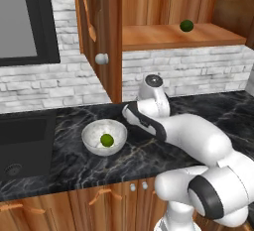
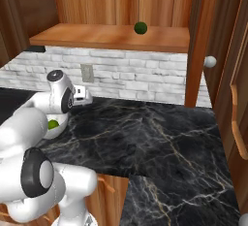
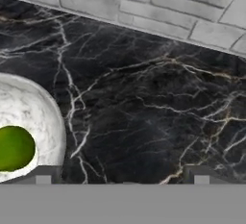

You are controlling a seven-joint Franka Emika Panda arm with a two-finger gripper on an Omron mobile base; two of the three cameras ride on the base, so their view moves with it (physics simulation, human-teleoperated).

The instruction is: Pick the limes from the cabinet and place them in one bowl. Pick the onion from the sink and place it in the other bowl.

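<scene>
One brighter lime already sits in the speckled bowl on the black tabletop; the darker lime waits on the open cabinet shelf. The tool hovers empty beside the bowl, tips spread apart. I'd lift high and reach in squarely, minding the open cabinet door and its knob. The sink lies left.

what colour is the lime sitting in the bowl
Bright green. The lime lies in the speckled grey-white bowl, clearest in the left base view.
</scene>
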